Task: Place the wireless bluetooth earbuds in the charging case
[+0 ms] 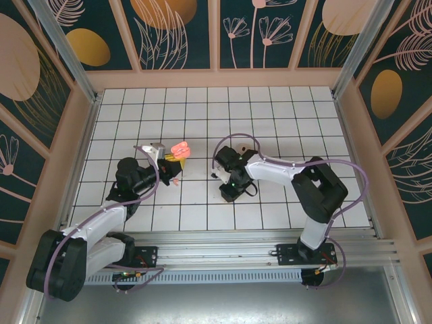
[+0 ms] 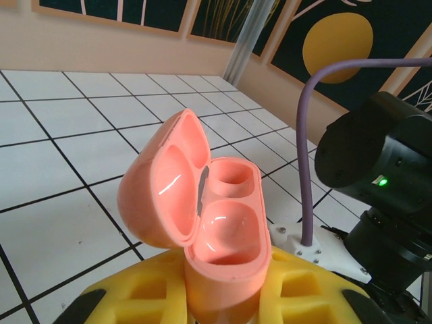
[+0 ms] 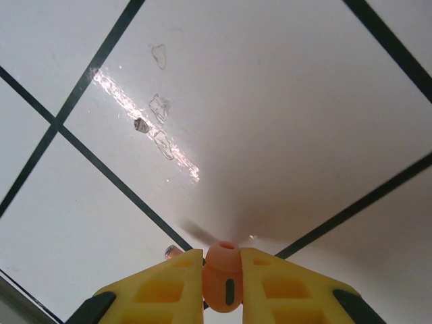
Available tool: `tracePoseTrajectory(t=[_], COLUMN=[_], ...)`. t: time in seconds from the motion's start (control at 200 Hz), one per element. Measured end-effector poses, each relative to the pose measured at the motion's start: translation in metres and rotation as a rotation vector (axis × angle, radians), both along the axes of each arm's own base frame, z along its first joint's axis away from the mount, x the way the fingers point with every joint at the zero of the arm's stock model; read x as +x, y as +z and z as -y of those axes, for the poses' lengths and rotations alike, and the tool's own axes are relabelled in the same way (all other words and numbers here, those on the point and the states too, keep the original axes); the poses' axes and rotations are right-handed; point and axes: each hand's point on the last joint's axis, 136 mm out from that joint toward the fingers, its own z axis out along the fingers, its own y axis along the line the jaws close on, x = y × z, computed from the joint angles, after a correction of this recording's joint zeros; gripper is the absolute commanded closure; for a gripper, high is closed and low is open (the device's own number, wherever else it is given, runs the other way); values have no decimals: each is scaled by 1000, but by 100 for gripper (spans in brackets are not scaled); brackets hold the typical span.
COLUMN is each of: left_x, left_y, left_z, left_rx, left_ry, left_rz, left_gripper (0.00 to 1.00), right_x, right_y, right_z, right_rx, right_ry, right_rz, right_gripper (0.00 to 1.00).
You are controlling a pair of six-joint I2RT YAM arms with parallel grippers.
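The salmon-pink charging case (image 2: 226,223) stands upright with its lid swung open to the left and both wells empty. My left gripper (image 2: 226,277) is shut on its lower body; from above the case (image 1: 181,149) sits at the tip of that gripper (image 1: 173,158). My right gripper (image 3: 223,260) is shut on one pink earbud (image 3: 223,280), whose tip pokes out between the yellow fingers (image 3: 162,283), just above a white tile. In the top view the right gripper (image 1: 220,174) points down, to the right of the case. A tiny pink thing, seemingly the other earbud (image 1: 175,181), lies on the floor by the left wrist.
The white tiled floor (image 1: 270,128) has dark grout lines and is walled by patterned panels (image 1: 175,34). The right arm's black wrist (image 2: 378,169) and purple cable (image 2: 307,148) stand close to the right of the case. Scuff marks (image 3: 158,128) mark the tile under the right gripper.
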Motion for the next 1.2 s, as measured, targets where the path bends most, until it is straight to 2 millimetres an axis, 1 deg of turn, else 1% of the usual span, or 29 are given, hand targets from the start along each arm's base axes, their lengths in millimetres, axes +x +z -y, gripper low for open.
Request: tracePoseTrajectory(t=[0.12, 0.24, 0.405, 0.49, 0.556, 0.626, 0.691, 0.761, 0.861, 0.936, 1.016, 1.101, 1.201], left_x=[0, 0, 0, 0, 0, 0, 0, 0, 0, 0, 1, 1, 1], left_y=[0, 0, -1, -1, -1, -1, -1, -2, -2, -3, -3, -3, -3], left_z=[0, 0, 0, 0, 0, 0, 0, 0, -1, -1, -1, -1, -1], left_rx=[0, 1, 6, 7, 7, 9, 12, 12, 13, 14, 14, 15, 15], left_ry=[0, 0, -1, -1, -1, 0, 2, 2, 3, 3, 5, 9, 10], left_rz=[-1, -2, 1, 1, 1, 3, 4, 4, 4, 0, -1, -2, -2], left_gripper=[80, 80, 80, 80, 80, 80, 80, 80, 80, 80, 80, 80, 80], right_x=[0, 4, 8, 10, 14, 17, 21, 25, 29, 28, 22, 17, 13], right_y=[-4, -9, -12, -11, -9, -4, 6, 24, 52, 65, 67, 60, 51], right_z=[-1, -5, -8, -8, -9, -11, -12, -13, -10, -6, -1, 2, 2], right_rx=[-14, -27, -36, -36, -31, -23, -6, 24, 77, 114, 123, 98, 70], right_ry=[78, 132, 164, 159, 133, 77, -1, -107, -318, -479, -609, -715, -793], right_rz=[-7, -13, -19, -17, -13, -7, 6, 32, 51, 37, 7, -19, -39], right_gripper=[81, 78, 71, 63, 62, 62, 62, 61, 61, 61, 61, 61, 60])
